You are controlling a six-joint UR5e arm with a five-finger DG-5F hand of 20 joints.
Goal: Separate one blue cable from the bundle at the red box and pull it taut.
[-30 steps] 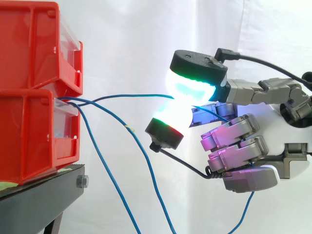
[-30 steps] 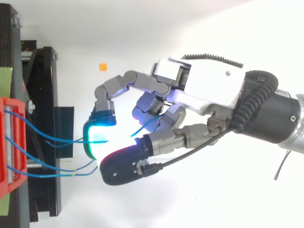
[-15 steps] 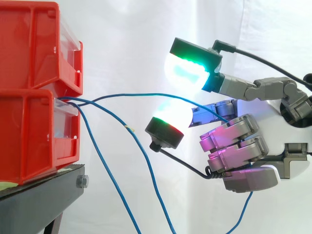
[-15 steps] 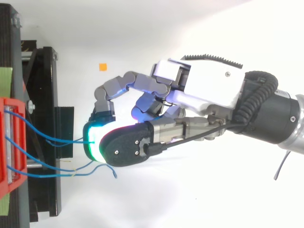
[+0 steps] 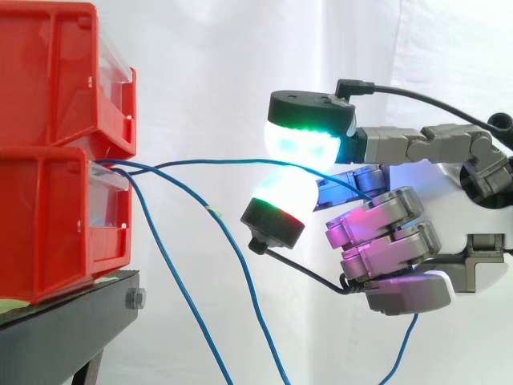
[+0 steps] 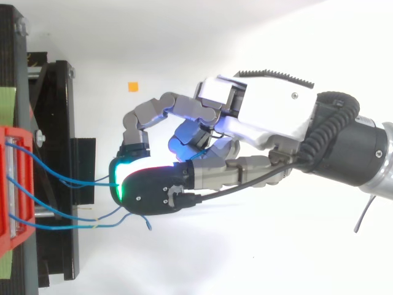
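Note:
Several thin blue cables come out of the lower red box (image 5: 56, 216) (image 6: 12, 184). One blue cable (image 5: 200, 160) (image 6: 73, 180) runs almost level from the box to my hand (image 5: 385, 241) (image 6: 270, 117). Two glowing fingertips (image 5: 303, 140), one above the other, are closed on that cable about mid-frame in the side view. The hand's other fingers are curled under the palm. The cable's tail (image 5: 405, 345) passes behind the pads and hangs below the hand. Two loose cables (image 5: 186, 297) droop from the box toward the floor.
A second red box (image 5: 48, 72) is stacked on the lower one, both on a black stand (image 5: 72, 313) (image 6: 55, 123). A small orange marker (image 6: 132, 86) lies on the white surface. A white curtain hangs behind, with open room between the boxes and the hand.
The upper glowing pad lifted off the cable half a second ago and has come back down onto it. In the top view it swung over the lower pad. The arm stayed put.

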